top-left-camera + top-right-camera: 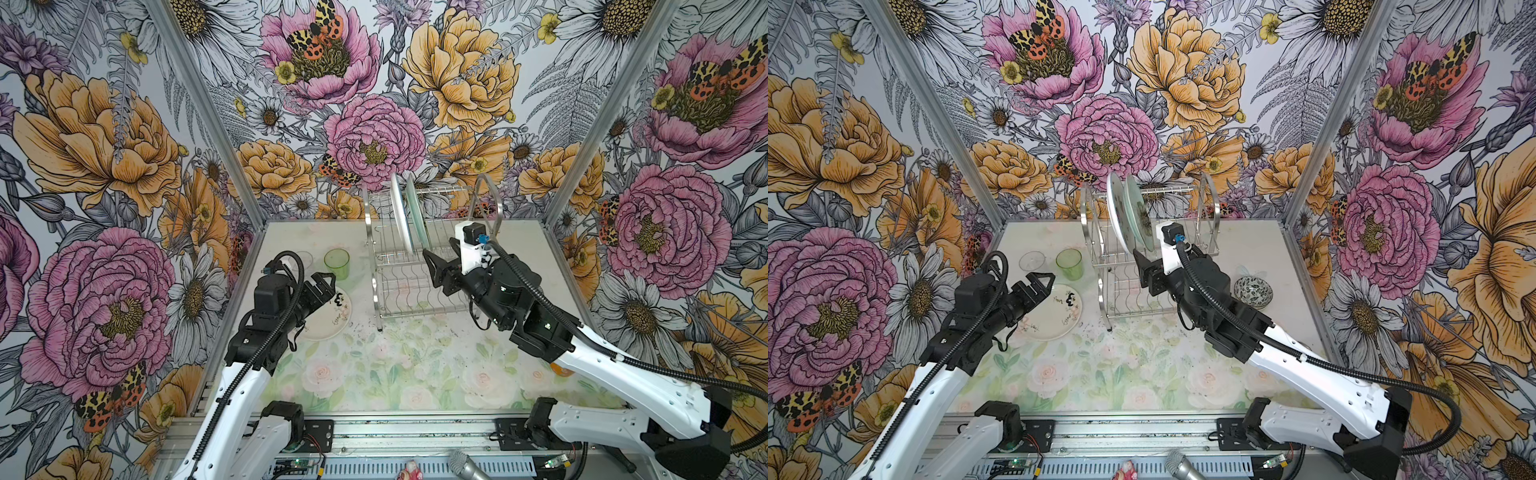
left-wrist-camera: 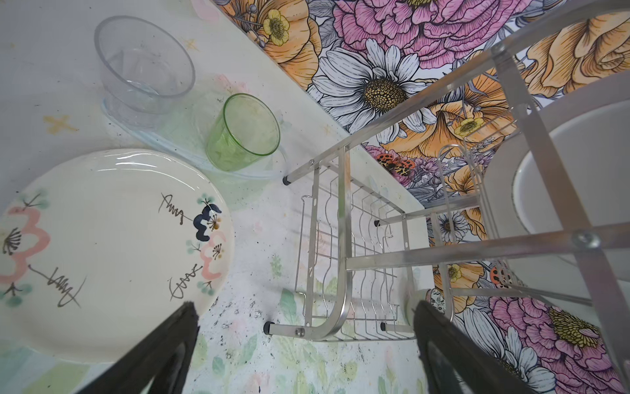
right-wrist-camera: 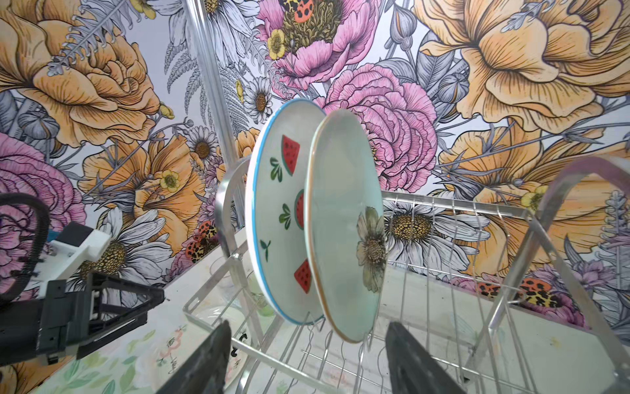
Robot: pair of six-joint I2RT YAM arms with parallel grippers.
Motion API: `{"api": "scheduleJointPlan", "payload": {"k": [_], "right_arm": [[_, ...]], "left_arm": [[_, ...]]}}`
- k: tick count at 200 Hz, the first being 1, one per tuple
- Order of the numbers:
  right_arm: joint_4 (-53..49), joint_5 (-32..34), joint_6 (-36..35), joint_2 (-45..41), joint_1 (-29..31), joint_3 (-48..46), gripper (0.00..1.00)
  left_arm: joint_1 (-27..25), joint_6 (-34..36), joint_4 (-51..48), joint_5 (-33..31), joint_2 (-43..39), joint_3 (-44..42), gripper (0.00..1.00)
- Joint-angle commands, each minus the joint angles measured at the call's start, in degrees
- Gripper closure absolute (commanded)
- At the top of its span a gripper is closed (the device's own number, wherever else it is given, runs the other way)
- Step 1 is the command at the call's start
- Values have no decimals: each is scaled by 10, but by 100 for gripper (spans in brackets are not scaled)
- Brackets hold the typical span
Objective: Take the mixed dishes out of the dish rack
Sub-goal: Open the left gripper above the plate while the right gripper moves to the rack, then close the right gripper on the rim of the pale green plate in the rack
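Two-tier chrome wire dish rack [image 3: 443,211]; watermelon-print white plate [image 3: 279,211] and pale aqua plate [image 3: 344,232] stand upright in its upper slots; right gripper [image 3: 308,327], jaws apart, nears the aqua rim, apparently to lift it; left gripper [image 2: 305,307] is wide and empty beside the cream plate with black drawing [image 2: 102,252], which lies flat outside the rack.

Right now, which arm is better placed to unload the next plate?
Right: the right gripper, open, faces the pale aqua plate in the dish rack; the left gripper hovers near the cream plate.

No readable txt or nos.; black scrawls [image 2: 184,283] on cream plate [image 2: 109,238] illegible.
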Motion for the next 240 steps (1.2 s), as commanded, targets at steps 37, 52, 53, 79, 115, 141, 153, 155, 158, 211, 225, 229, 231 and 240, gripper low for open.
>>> {"api": "scheduleJointPlan", "payload": {"k": [37, 52, 53, 79, 115, 141, 153, 155, 158, 211, 225, 229, 231, 240], "right_arm": [[-12, -48, 13, 50, -42, 43, 28], [-11, -59, 19, 58, -58, 47, 28], [-11, -60, 19, 59, -58, 48, 28], [-11, -68, 23, 67, -61, 51, 28], [-10, -69, 14, 87, -67, 63, 29], [-11, -71, 9, 108, -70, 79, 29], [-11, -71, 9, 117, -71, 85, 29], [-11, -70, 9, 118, -71, 86, 29], [-11, -69, 9, 121, -72, 87, 29], [-10, -58, 14, 151, -76, 109, 35], [-7, -56, 18, 152, -76, 109, 40], [-6, -56, 17, 152, -76, 109, 40], [-6, -55, 18, 152, -76, 108, 41], [-2, -52, 18, 151, -76, 108, 42]], "left_arm": [[-4, 16, -6, -10, -19, 6, 1], [-4, 16, -5, -12, -20, 4, 1], [-4, 17, -5, -12, -20, 4, 1], [-4, 18, -6, -10, -14, 5, 1], [-3, 19, -5, -1, 4, 7, 1], [-3, 20, -5, 6, 9, 5, 1], [-4, 20, -5, 7, 7, 3, 1], [-3, 20, -4, 7, 7, 3, 1], [-4, 20, -4, 7, 6, 2, 1], [-3, 22, -3, 0, -4, -3, 1], [-3, 22, -3, 1, -3, -4, 1], [-3, 22, -3, 1, -3, -4, 1], [-3, 23, -3, 1, -3, -4, 1], [-3, 22, -3, 1, -3, -4, 1]]}}
